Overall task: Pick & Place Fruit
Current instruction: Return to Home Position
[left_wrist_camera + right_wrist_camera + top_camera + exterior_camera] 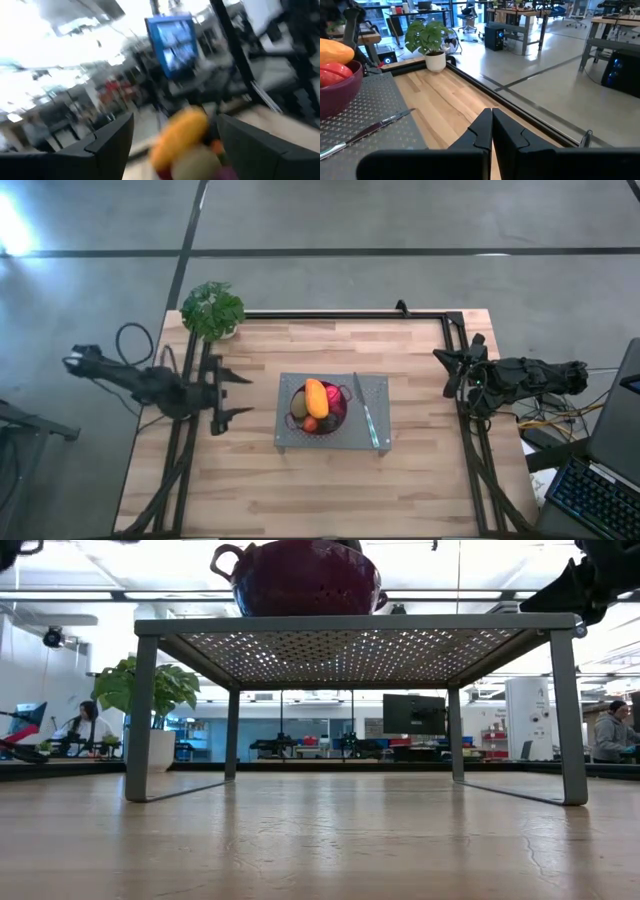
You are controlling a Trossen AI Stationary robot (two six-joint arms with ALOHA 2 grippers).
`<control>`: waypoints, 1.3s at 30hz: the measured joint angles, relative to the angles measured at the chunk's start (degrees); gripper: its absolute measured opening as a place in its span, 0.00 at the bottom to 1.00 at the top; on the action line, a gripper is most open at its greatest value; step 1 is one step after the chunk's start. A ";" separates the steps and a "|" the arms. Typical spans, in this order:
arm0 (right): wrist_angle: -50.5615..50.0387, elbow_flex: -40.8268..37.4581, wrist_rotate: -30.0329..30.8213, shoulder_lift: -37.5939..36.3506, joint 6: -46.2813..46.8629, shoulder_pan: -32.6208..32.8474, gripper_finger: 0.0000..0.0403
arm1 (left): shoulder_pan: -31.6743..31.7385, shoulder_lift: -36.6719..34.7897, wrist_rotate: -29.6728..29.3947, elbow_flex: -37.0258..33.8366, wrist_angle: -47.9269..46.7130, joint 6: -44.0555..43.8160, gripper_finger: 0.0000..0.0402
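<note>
A pale wooden worktop (300, 490) carries a grey perforated metal shelf (290, 436) at its middle, and on the shelf stands a dark purple, 2-handled strainer bowl (305, 585). The small toy fruit lies heaped inside the bowl: an oblong orange piece (316, 397) on top, with an olive-green kiwi (299, 407) and red pieces under and beside it. A slim silver table knife (367, 412) lies on the shelf near its right edge, apart from the bowl. A leafy green plant (212, 310) in a white pot sits at the worktop's far left corner. The fruit looks light, hard and smooth, likely to roll or slip, so a grasp across the narrow middle of the oblong piece would probably be surest. The left gripper (238, 395) hangs at the worktop's left edge, pointing toward the shelf, its 2 fingers spread wide with nothing between them. The right gripper (492, 115) is drawn in at the right edge, its fingers pressed together on nothing. Neither touches the fruit.
</note>
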 joint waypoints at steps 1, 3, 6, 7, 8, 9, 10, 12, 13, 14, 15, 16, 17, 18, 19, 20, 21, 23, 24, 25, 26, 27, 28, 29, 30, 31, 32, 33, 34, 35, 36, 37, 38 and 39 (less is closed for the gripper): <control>-0.02 0.00 0.00 0.00 0.00 0.00 0.02 | 1.44 0.04 1.71 -1.47 -0.73 -1.08 0.73; -0.01 -0.01 -0.03 0.00 0.00 0.00 0.02 | 3.56 -0.21 3.52 -4.49 -0.37 -3.63 0.73; 0.00 -0.02 -0.03 0.00 0.00 0.00 0.02 | 5.38 -1.30 4.56 -8.02 0.96 -4.30 0.73; -0.02 -0.02 -0.03 0.00 0.00 0.00 0.02 | 5.58 -1.70 4.89 -8.91 0.89 -4.55 0.73; -0.02 -0.02 -0.05 0.00 0.00 0.00 0.02 | 5.63 -2.27 5.17 -9.94 0.41 -4.93 0.73; -0.01 -0.02 -0.05 0.00 0.00 0.00 0.02 | 5.65 -2.92 5.30 -10.71 0.63 -5.27 0.73; 0.00 0.00 -0.04 -0.01 0.00 0.00 0.02 | 5.66 -3.63 5.83 -11.51 2.03 -5.56 0.73; -0.01 0.00 -0.09 -0.02 0.01 0.00 0.02 | 5.66 -5.44 6.38 -14.08 1.67 -5.87 0.73; 0.00 0.00 -0.09 -0.02 0.01 0.01 0.02 | 5.66 -6.14 7.20 -15.42 1.55 -5.93 0.73; -0.02 -0.01 -0.09 -0.02 0.00 0.00 0.02 | 5.66 -6.92 8.06 -16.68 2.51 -6.04 0.73; -0.01 0.00 -0.09 -0.02 0.00 0.01 0.02 | 5.68 -7.90 8.82 -17.93 3.37 -6.09 0.73; -0.02 0.00 -0.09 -0.02 0.00 0.00 0.02 | 5.66 -8.93 9.08 -19.36 3.35 -6.35 0.73; -0.02 0.00 -0.09 -0.02 0.00 0.00 0.02 | 5.66 -10.04 9.10 -20.84 2.95 -6.75 0.73; 0.00 -0.02 -0.09 -0.02 0.00 0.00 0.02 | 5.66 -11.08 9.10 -22.16 2.98 -6.77 0.73; -0.02 0.00 -0.09 -0.02 0.00 0.00 0.02 | 5.66 -12.12 9.17 -22.44 1.94 -6.68 0.73; -0.02 0.00 -0.09 -0.02 0.00 0.00 0.02 | 5.66 -13.21 9.81 -22.39 0.72 -6.36 0.73; -0.02 0.00 -0.09 -0.02 0.00 0.02 0.02 | 5.69 -13.80 10.65 -22.39 -0.99 -6.06 0.73; -0.01 0.00 -0.09 -0.02 0.00 0.01 0.02 | 5.64 -14.71 11.22 -22.42 -1.43 -6.44 0.73; -0.02 0.00 -0.09 -0.02 0.00 0.02 0.02 | 5.64 -15.25 11.33 -22.44 -2.71 -7.07 0.73; -0.02 0.00 -0.07 -0.02 0.00 0.00 0.02 | 5.64 -15.64 11.35 -22.44 -4.16 -7.59 0.73; -0.02 0.00 -0.07 -0.02 0.00 0.00 0.02 | 5.64 -15.85 11.29 -22.44 -5.55 -7.90 0.73; -0.02 0.00 -0.07 -0.02 0.00 0.00 0.02 | 5.66 -16.14 11.17 -22.44 -6.99 -8.19 0.73; -0.02 0.00 -0.07 -0.02 0.00 0.02 0.02 | 5.66 -16.59 11.17 -22.44 -8.25 -8.30 0.73; -0.02 0.00 -0.07 -0.02 0.00 0.02 0.02 | 5.66 -17.00 11.15 -22.46 -9.29 -8.51 0.73; -0.02 0.00 -0.07 -0.02 0.00 0.00 0.02 | 5.66 -17.34 11.15 -22.46 -10.36 -8.49 0.73; -0.02 0.00 -0.07 -0.02 0.00 0.00 0.02 | 5.66 -17.56 11.14 -22.46 -11.14 -8.51 0.73; -0.02 0.00 -0.07 -0.02 0.00 0.00 0.02 | 5.66 -17.62 11.13 -22.46 -11.72 -8.52 0.73; -0.02 0.00 -0.07 -0.02 0.02 0.01 0.02 | 5.66 -17.60 11.13 -22.46 -12.14 -8.52 0.73; -0.02 0.00 -0.07 -0.02 0.00 0.00 0.02 | 5.66 -17.55 11.13 -22.46 -12.65 -8.52 0.73; -0.02 0.00 -0.07 -0.02 0.00 0.02 0.02 | 5.66 -17.50 11.11 -22.46 -12.90 -8.52 0.73; -0.02 0.00 -0.07 -0.02 0.00 0.00 0.02 | 5.66 -17.49 11.11 -22.46 -12.85 -8.52 0.73; -0.02 0.00 -0.07 -0.02 0.02 0.02 0.02 | 5.66 -17.51 11.11 -22.46 -12.83 -8.54 0.73; -0.02 0.00 -0.07 -0.02 0.00 0.02 0.02 | 5.66 -17.51 11.10 -22.48 -12.78 -8.54 0.73; -0.02 0.00 -0.07 -0.02 0.00 0.02 0.02 | 5.66 -17.51 11.09 -22.48 -12.77 -8.54 0.73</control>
